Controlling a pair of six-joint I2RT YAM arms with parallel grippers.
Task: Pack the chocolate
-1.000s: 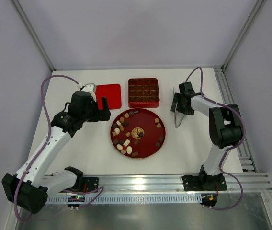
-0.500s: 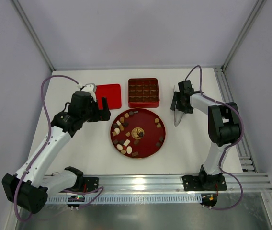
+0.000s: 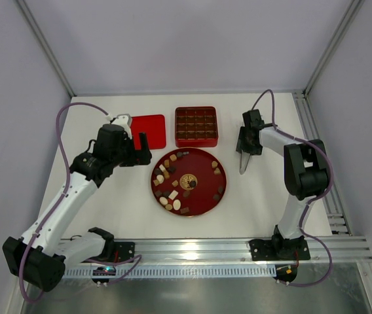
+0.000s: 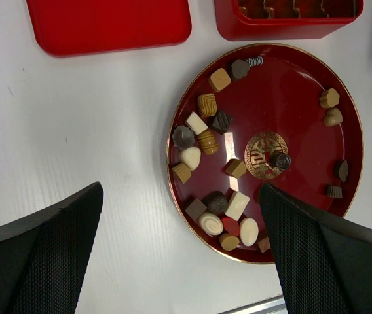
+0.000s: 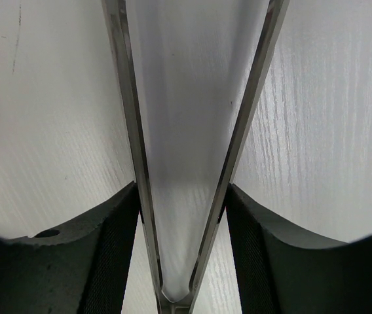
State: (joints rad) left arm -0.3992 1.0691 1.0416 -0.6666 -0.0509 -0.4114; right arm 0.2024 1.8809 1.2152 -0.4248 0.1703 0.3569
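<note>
Steel tongs [image 5: 130,131] lie flat on a white, faintly grained table [image 5: 317,98] at the right of the overhead view. Their two thin, polished arms meet in a V at the bottom of the right wrist view. The right pincer [image 5: 181,193] is set narrow around them near that joined end, and its black textured pads look to touch both arms. The left pincer [image 4: 181,188] hangs wide and empty above the plate's left side.

The chocolate [image 4: 205,104] sits loose on a round, glossy dark-red plate [image 4: 291,85] with a gold rim and a gold emblem [image 4: 264,154], at the centre of the overhead view. Most pieces crowd the left half; a few lie along the right edge. They are small, smooth or ribbed, square, round and oval, in dark brown, caramel and cream. A square red box [image 3: 196,126] with a grid of compartments stands just above the plate, with its flat lid [image 3: 150,131] to its left.

To pick up the tongs well, the squeeze should probably stay even on both arms and light enough to leave the tips apart. A straight lift would likely keep the slick metal from slipping.
</note>
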